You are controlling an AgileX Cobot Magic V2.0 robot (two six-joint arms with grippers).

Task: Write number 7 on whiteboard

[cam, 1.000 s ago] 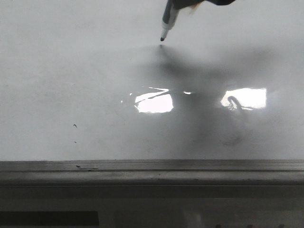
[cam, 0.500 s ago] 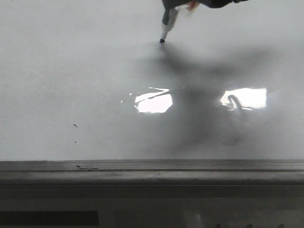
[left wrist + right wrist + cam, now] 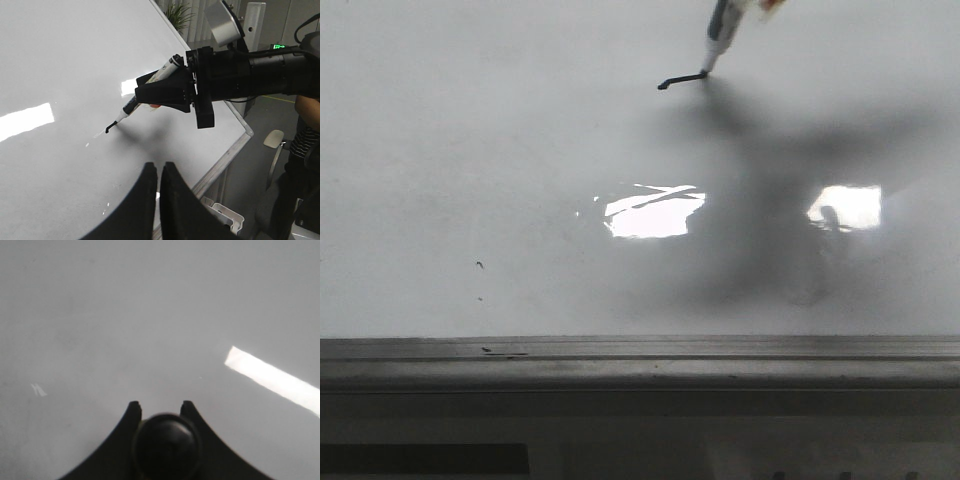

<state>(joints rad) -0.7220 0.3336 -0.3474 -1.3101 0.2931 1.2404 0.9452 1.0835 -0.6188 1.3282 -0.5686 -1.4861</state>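
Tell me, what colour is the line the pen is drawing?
Black, a short stroke on the whiteboard; front view shows it best.

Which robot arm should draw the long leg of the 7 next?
Probably the right. The right gripper holds the marker, its tip at the end of the short top bar on the whiteboard. The left gripper is shut, holds nothing, and sits apart from the stroke.

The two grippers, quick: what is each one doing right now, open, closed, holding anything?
Left gripper: shut, holding nothing.
Right gripper: shut on the marker, whose tip meets the whiteboard at the end of a short black stroke.
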